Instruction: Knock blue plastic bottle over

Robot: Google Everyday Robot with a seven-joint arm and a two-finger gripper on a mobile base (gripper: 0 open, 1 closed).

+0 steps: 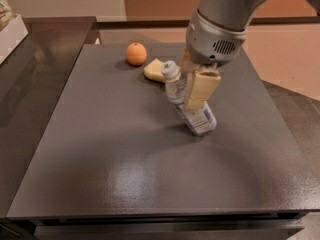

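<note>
While the robot's beige gripper (196,96) touches its side, the blue-labelled clear plastic bottle (198,120) is tilted.
Camera view: its base hangs above the dark grey bench (100,149) near the middle, white cap leaning toward the far left corner; a round orange (136,53) and a pale yellow flat object (153,70) lie near the far edge. Whether the gripper is open or closed cannot be told.

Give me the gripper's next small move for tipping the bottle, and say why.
Probably turn the gripper a little to lay the bottle over, and lower it: the blue plastic bottle already leans toward the orange, cap high, base above the table, with the gripper at its middle, not yet down.
</note>
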